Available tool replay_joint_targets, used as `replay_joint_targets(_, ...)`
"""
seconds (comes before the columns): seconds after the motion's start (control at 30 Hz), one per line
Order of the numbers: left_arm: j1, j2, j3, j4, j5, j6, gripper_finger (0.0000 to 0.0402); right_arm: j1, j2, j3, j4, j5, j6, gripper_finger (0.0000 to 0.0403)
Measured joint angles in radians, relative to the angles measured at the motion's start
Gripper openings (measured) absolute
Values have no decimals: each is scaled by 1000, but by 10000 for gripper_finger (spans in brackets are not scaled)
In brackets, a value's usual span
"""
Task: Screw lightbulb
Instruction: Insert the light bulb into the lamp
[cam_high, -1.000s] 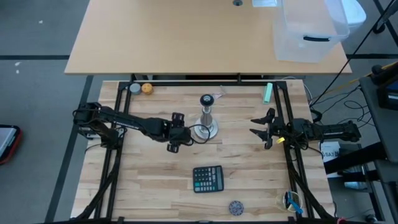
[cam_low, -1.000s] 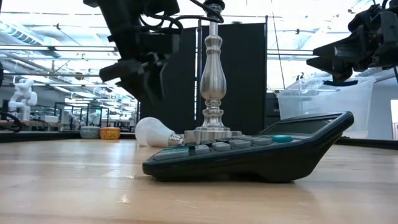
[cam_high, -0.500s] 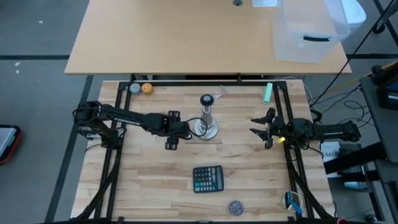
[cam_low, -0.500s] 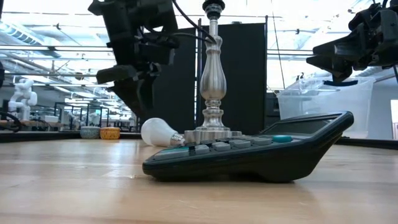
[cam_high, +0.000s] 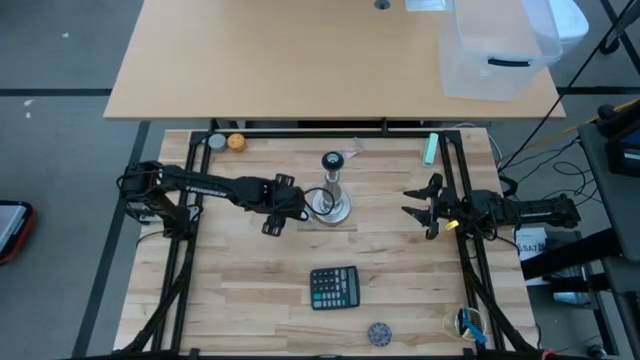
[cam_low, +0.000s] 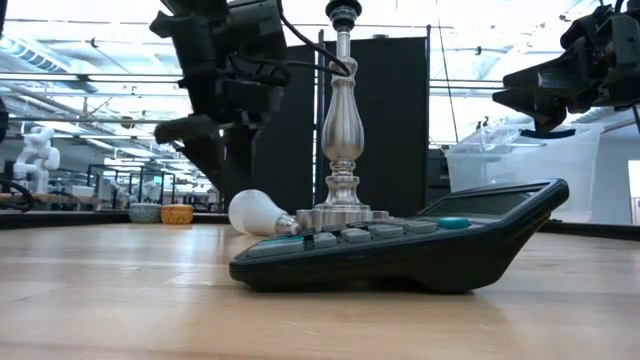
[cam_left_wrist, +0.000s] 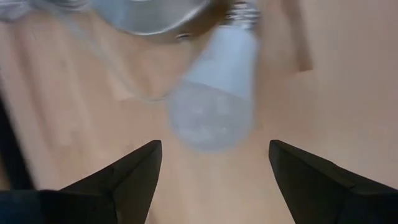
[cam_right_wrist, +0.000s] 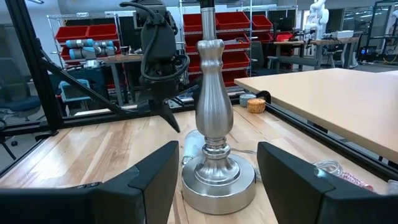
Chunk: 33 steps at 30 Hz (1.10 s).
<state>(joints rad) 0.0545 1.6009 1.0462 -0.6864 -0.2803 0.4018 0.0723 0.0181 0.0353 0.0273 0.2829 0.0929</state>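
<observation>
Landmark: metal stand (cam_high: 333, 190), upright mid-table. Lightbulb (cam_low: 254, 213) lies on its side on table, screw base touching stand's round base, globe pointing away toward left arm. Left gripper (cam_high: 278, 207) hovers above bulb just beside stand, fingers (cam_left_wrist: 134, 177) spread wide either side of globe, holding nothing. Right gripper (cam_high: 420, 208) waits well apart on stand's opposite side, raised, fingers parted, empty. Calculator (cam_high: 334, 288) near stand, toward front edge.
</observation>
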Motion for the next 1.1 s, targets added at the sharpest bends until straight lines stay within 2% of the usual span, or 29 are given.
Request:
replay_joint_targets(0.1, -15, 0, 0, -4, -84, 6, 303, 0, 0, 0, 0, 0, 0, 212)
replay_joint_targets(0.33, -58, 0, 32, 2, -173, 43, 303, 0, 0, 0, -1, 0, 0, 212)
replay_joint_targets(0.7, -98, 0, 52, 8, -298, 0, 309, 0, 0, 0, -1, 0, 0, 212)
replay_joint_targets(0.97, -89, 0, 53, 5, -300, -81, 335, 0, 0, 0, 0, 0, 0, 212)
replay_joint_targets(1.1, -85, 0, 53, -36, -240, -83, 337, 0, 0, 0, 6, 0, 0, 212)
